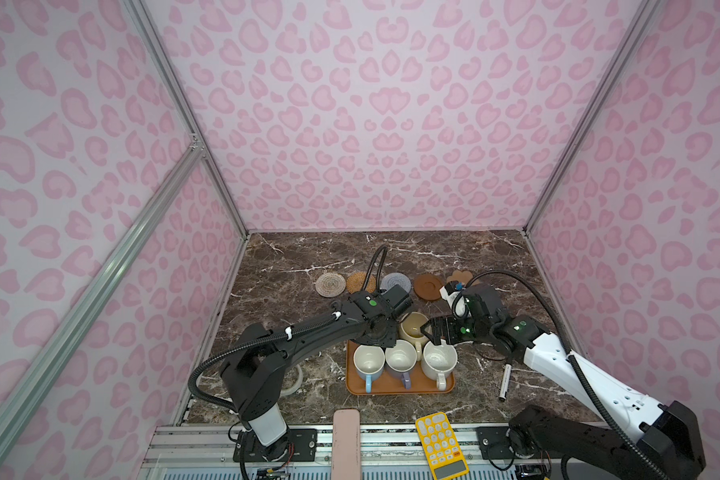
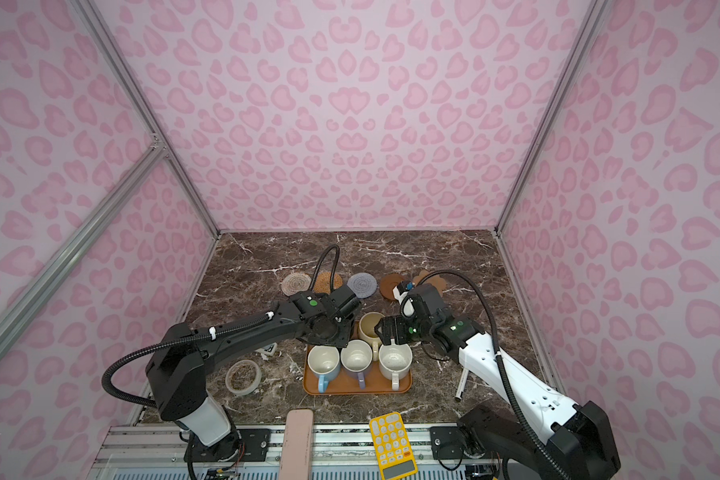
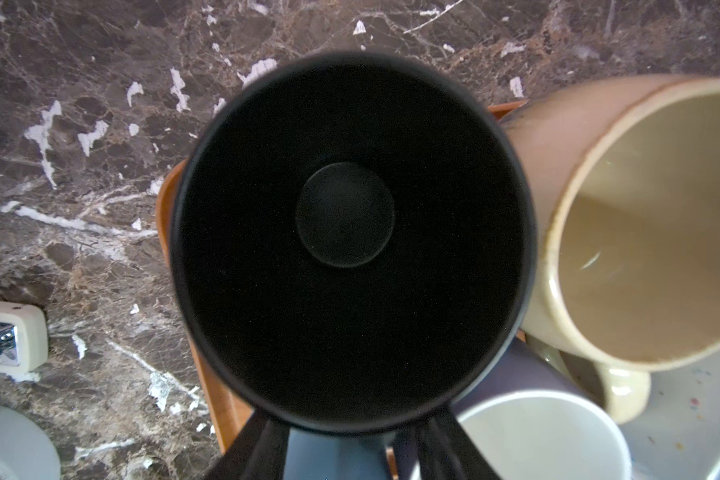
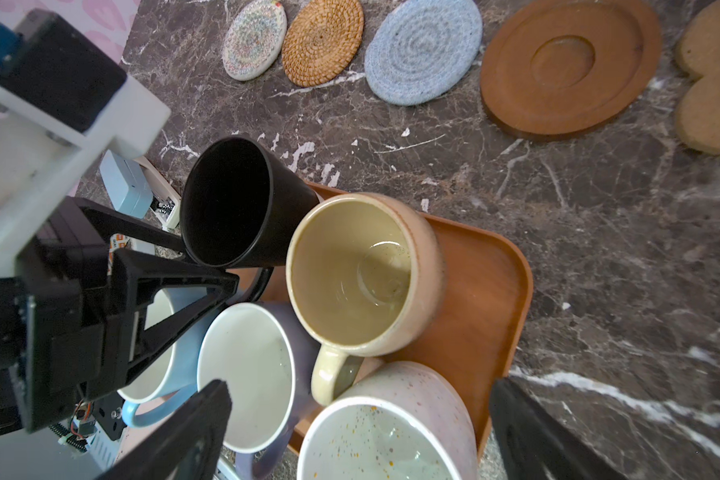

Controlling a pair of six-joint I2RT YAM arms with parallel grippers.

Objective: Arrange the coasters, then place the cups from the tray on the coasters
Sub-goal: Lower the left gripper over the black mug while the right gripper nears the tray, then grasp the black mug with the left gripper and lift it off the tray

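Note:
Five coasters lie in a row behind the tray (image 1: 391, 388): white woven (image 1: 330, 284), tan rattan (image 1: 360, 282), light blue (image 1: 395, 282), brown disc (image 1: 428, 286), paw (image 1: 460, 276). On the tray stand the cream-yellow cup (image 1: 412, 326), light blue cup (image 1: 368, 359), lavender cup (image 1: 400, 357) and speckled cup (image 1: 439, 359). The black cup (image 4: 233, 203) stands at the tray's far left corner, hidden under the left wrist in both top views. My left gripper (image 4: 208, 266) straddles its handle side, fingers apart. My right gripper (image 4: 358, 432) hangs wide open over the speckled cup (image 4: 383, 440).
A translucent tape ring (image 2: 243, 376) lies left of the tray. A small white gadget (image 3: 7, 336) sits near it. A pen (image 1: 505, 382) lies right of the tray. A yellow calculator (image 1: 440, 444) and a pink bar (image 1: 346, 442) rest on the front rail. Pink walls enclose three sides.

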